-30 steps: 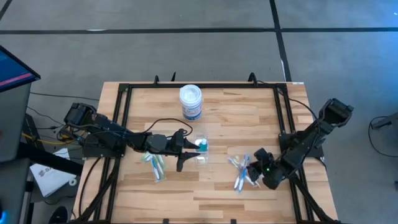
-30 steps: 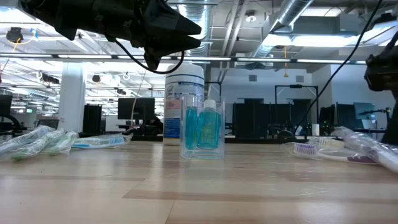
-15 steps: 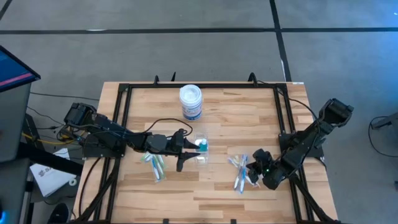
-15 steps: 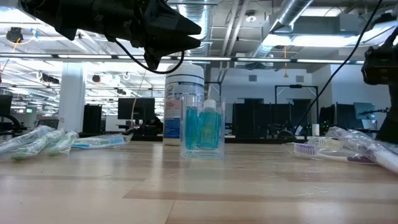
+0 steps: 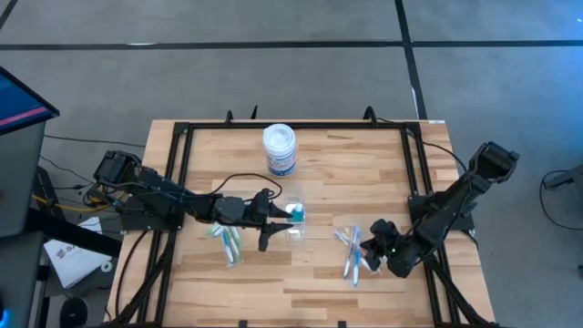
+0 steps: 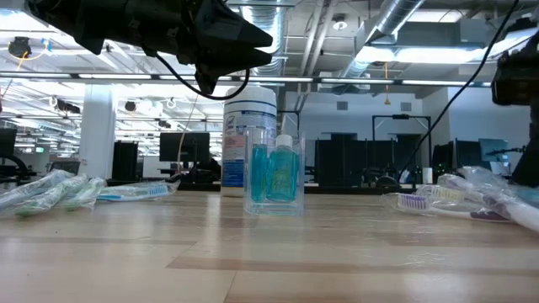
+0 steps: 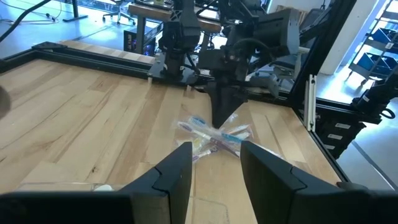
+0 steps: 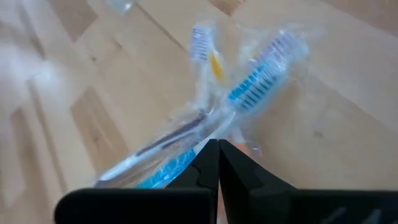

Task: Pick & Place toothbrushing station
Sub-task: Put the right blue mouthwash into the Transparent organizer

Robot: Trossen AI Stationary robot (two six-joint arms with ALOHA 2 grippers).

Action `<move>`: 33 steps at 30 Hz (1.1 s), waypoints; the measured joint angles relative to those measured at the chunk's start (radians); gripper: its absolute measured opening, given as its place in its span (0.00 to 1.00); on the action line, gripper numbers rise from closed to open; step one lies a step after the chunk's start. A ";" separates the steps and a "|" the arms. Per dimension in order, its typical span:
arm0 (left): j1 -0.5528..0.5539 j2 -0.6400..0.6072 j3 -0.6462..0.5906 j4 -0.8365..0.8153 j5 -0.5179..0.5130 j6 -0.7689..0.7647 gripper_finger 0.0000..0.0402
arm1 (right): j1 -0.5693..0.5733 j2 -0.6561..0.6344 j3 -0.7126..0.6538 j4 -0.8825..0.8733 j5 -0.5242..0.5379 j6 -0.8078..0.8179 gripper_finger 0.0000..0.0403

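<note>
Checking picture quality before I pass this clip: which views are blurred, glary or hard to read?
Right wrist view: soft and motion-blurred, the wrapped toothbrushes smeared, right end effector shut. Low view: clear cup sharp, ceiling lights glare, the arm overhead is a dark silhouette. Left wrist view: table crisp, left end effector open. High view: even light, but small things are tiny.

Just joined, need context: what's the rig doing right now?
The right gripper is down at the pile of wrapped toothbrushes on the table's right side, jaws shut; whether it grips one is unclear. The left gripper hovers open over the clear cup, which holds a small blue bottle. More toothbrushes lie left.
</note>
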 joint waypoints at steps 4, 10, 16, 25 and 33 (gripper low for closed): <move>0.000 0.000 0.000 0.000 0.000 0.000 0.33 | 0.000 -0.043 0.019 -0.025 0.018 -0.049 0.00; 0.000 0.000 0.000 0.000 0.000 0.000 0.33 | -0.001 -0.063 0.034 -0.030 0.041 -0.100 0.00; -0.004 0.000 0.000 0.000 0.000 0.000 0.33 | -0.001 -0.063 0.060 -0.031 0.061 -0.160 0.00; -0.023 0.000 0.000 0.002 0.001 0.000 0.33 | -0.001 -0.063 0.099 -0.060 0.090 -0.228 0.00; -0.050 0.000 0.000 0.094 0.107 0.005 0.33 | -0.001 -0.063 0.146 -0.114 0.113 -0.269 0.00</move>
